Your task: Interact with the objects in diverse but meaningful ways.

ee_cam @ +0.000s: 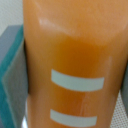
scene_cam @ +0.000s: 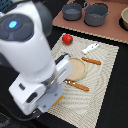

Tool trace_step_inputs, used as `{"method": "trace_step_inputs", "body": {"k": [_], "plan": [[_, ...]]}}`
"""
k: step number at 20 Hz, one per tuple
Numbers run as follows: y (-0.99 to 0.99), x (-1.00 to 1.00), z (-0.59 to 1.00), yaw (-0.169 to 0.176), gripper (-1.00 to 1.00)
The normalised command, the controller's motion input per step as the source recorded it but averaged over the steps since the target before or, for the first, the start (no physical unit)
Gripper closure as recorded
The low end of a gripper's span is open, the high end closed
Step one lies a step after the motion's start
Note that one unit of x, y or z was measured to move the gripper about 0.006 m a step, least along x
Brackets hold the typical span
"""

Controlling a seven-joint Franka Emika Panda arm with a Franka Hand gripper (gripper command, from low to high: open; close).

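My arm covers my gripper; can't tell its state. Orange block point(ee_cam: 75, 65) fills wrist view. Tomato point(scene_cam: 67, 39), plate point(scene_cam: 77, 68), two orange-handled utensils point(scene_cam: 91, 61) lie on mat point(scene_cam: 102, 90).

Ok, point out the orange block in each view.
Exterior view: only a sliver of the orange block shows, under the arm, toward the exterior view's left of the plate.
Wrist view: the orange block fills most of the picture.
Shared landmark: only the block itself; nothing else surely matches.
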Motion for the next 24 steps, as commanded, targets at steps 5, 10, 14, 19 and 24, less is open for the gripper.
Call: {"method": "trace_step_inputs", "body": {"k": [5, 10, 14, 19, 24], "plan": [[0.65, 0.8, 0.3, 0.015, 1.0], [0.65, 0.53, -0.11, 0.026, 1.0], [0.56, 0.32, -0.24, 0.025, 1.0], [0.44, 0.04, -0.01, 0.022, 1.0], [0.33, 0.0, 0.17, 0.003, 1.0]]}}
